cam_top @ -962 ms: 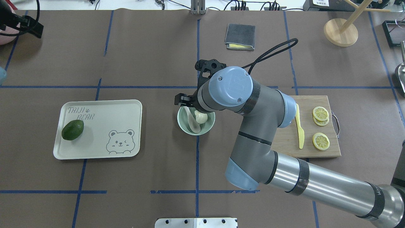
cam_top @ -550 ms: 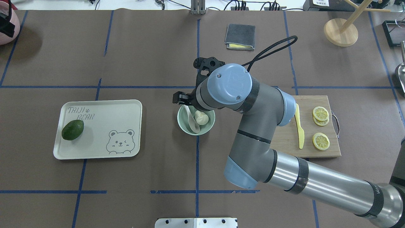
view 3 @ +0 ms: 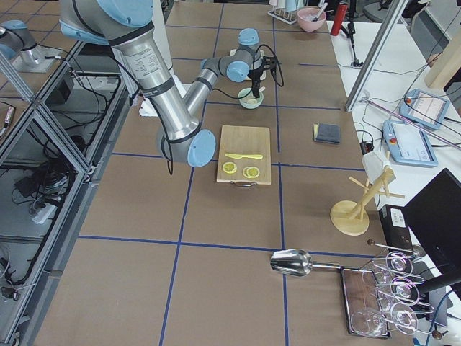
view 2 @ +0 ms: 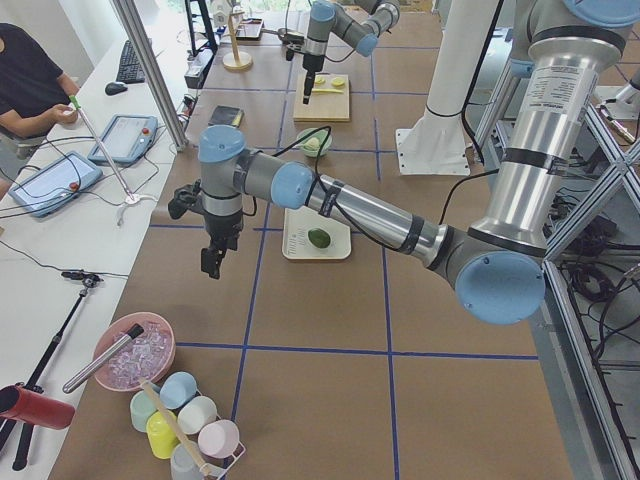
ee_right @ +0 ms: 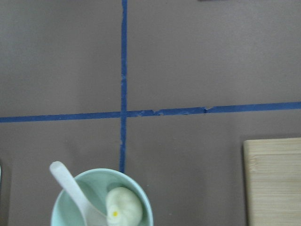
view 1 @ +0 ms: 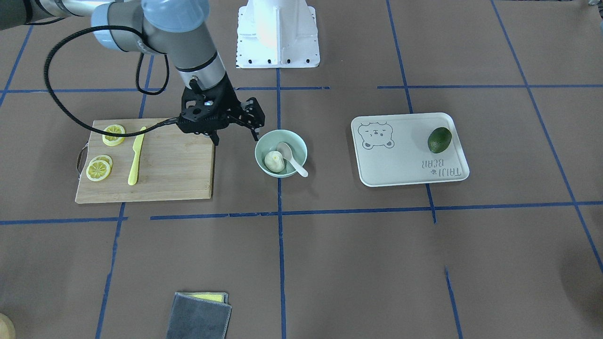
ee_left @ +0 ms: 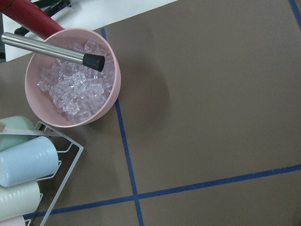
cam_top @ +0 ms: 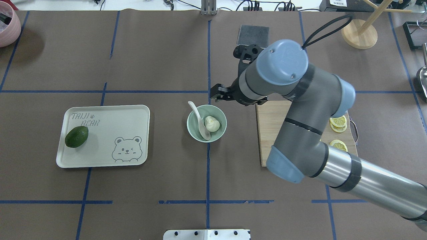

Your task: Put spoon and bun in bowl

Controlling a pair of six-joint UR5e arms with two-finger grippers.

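Note:
The mint-green bowl (cam_top: 191, 133) stands mid-table. The off-white spoon (cam_top: 199, 120) lies in it with its handle sticking over the far-left rim, and the white bun (cam_top: 212, 123) lies beside the scoop. They also show in the front view: bowl (view 1: 296, 141), spoon (view 1: 293, 160), bun (view 1: 274, 161). The right wrist view looks down on the bowl (ee_right: 143, 200), spoon (ee_right: 70, 186) and bun (ee_right: 123, 209). My right gripper (view 1: 237, 138) is open and empty, raised just beside the bowl, towards the cutting board. My left gripper (view 2: 212, 264) shows only in the left side view, far from the bowl; it is open.
An off-white bear tray (cam_top: 110, 115) holds an avocado (cam_top: 76, 136). A cutting board (view 1: 165, 169) carries a yellow knife (view 1: 135, 157) and lemon slices (view 1: 99, 169). A grey cloth (view 1: 200, 318) lies far out. A pink bowl of ice (ee_left: 110, 101) sits below the left wrist.
My right gripper has drawn back from over the bowl, moving right and away from the robot. The spoon and bun stay in the bowl. The left arm has left the overhead view.

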